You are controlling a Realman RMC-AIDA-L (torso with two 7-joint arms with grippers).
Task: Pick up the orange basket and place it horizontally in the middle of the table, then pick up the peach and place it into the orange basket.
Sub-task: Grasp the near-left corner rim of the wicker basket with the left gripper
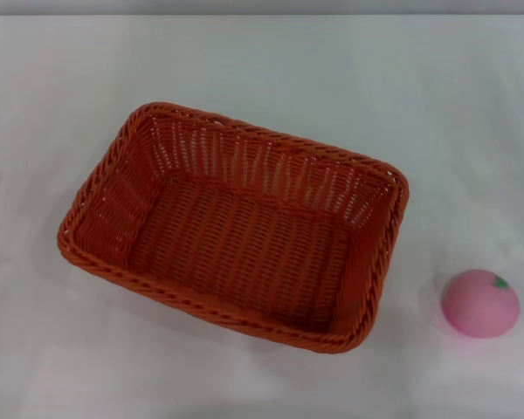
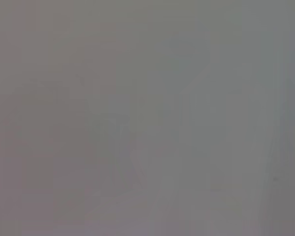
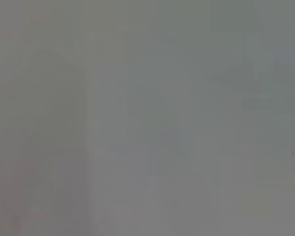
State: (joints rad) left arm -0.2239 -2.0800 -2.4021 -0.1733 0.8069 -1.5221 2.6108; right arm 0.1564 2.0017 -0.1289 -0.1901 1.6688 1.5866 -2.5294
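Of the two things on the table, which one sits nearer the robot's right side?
The peach, small, round and pink, lying apart from the orange basket, which is large, woven and empty, at the table's middle.

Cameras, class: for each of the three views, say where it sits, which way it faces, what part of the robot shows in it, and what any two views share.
Head view: sits on the robot's head, looking forward and down at the table; it shows the orange basket, lying askew and empty, and the peach to its right, apart from it. No arm shows.
Left wrist view: sits on the left arm's wrist; only a plain grey field shows, no robot part.
Right wrist view: sits on the right arm's wrist; likewise plain grey, no robot part.
Shared: both wrist views show neither basket nor peach.
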